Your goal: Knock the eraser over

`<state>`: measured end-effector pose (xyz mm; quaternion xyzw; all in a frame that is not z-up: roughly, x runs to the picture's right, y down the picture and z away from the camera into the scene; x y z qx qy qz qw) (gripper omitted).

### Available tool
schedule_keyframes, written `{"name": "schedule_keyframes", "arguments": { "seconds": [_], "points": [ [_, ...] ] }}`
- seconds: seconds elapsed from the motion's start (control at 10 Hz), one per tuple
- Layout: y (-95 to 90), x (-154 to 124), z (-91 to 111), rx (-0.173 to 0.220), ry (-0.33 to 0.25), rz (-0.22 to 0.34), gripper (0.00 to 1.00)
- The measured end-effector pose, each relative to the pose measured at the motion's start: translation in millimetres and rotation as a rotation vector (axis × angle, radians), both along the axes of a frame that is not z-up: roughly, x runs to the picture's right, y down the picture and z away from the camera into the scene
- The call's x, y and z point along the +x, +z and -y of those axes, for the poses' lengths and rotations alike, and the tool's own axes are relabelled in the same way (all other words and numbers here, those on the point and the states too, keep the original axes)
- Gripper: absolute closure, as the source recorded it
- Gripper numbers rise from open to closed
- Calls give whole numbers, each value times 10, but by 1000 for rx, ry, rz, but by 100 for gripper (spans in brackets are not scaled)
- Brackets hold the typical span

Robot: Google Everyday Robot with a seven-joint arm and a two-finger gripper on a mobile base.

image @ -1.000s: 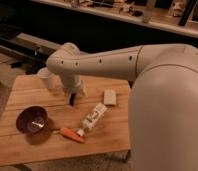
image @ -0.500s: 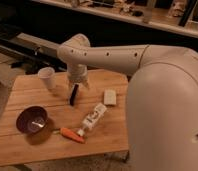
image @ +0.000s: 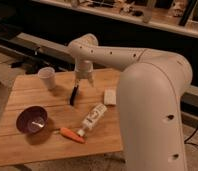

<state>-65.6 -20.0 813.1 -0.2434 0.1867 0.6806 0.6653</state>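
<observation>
The room is dim. A long dark counter (image: 157, 22) runs across the back from 10 o'clock to 2 o'clock, with pale clutter on top that is too blurred to name. The robot's white arm (image: 152, 110) fills the right side of the view as a bulky column, then bends and reaches left across the back edge of the table.

The wooden table (image: 32, 95) is made of light planks running left to right, and its top takes up the lower left of the view.

Taking the eraser as the centre of the dial:
- The purple bowl (image: 32, 121) sits upright at 8 o'clock, well apart.
- The white bottle (image: 93, 119) lies on its side between 4 and 5 o'clock.
- The pale cup (image: 47, 77) stands at 10 o'clock near the far edge.
- The orange carrot (image: 72, 135) lies at 6 o'clock, with one end just beside the bottle's cap.
- The beige block (image: 110, 96) lies flat at 3 o'clock.

The eraser (image: 73, 95) is near the middle of the table. It is a thin dark slab on the table, with its far end toward 1 o'clock.

The gripper (image: 84, 80) hangs pointing down above the table. It is part open, but I cannot tell whether it touches the eraser.
</observation>
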Motion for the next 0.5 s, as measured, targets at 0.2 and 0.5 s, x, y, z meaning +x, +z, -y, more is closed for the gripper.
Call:
{"name": "schedule_keyframes", "arguments": {
  "seconds": [0.2, 0.5],
  "points": [
    [300, 97, -18, -20, 9, -2, 35],
    [639, 206, -77, -48, 14, -6, 35]
  ]
}}
